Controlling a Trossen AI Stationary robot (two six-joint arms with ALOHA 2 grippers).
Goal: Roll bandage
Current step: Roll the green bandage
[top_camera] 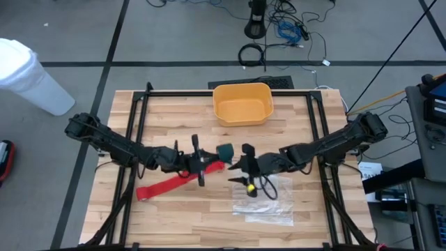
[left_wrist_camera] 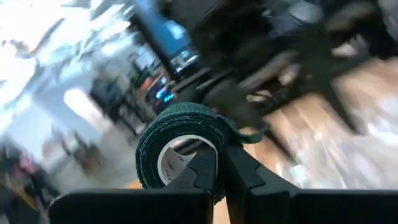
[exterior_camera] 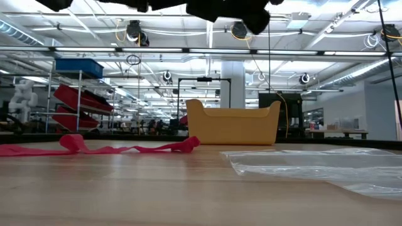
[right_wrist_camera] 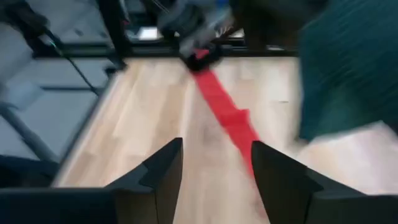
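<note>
The bandage (top_camera: 174, 183) is a long red strip that lies flat on the wooden table left of centre (exterior_camera: 119, 149), its crumpled end toward the middle (right_wrist_camera: 227, 118). Above that end, my left gripper (top_camera: 209, 162) (left_wrist_camera: 221, 155) is shut on a dark green roll with a white core (left_wrist_camera: 174, 134) (top_camera: 224, 151). My right gripper (top_camera: 240, 166) (right_wrist_camera: 214, 168) stands open just right of the roll, with nothing between its fingers. The roll shows as a green blur (right_wrist_camera: 348, 68) close beside it. My left gripper pinches the green roll's wall (left_wrist_camera: 219, 134), one finger at the mouth of the white core and the other on the outer wrap. The fingers come level from the table's left. The roll is lifted clear of the table, its open end facing back along the fingers.
A yellow bin (top_camera: 242, 103) stands at the far middle of the table (exterior_camera: 232, 122). A clear crinkled plastic bag (top_camera: 265, 199) (exterior_camera: 314, 166) lies near centre right. A black frame (top_camera: 139, 125) runs along the table's sides.
</note>
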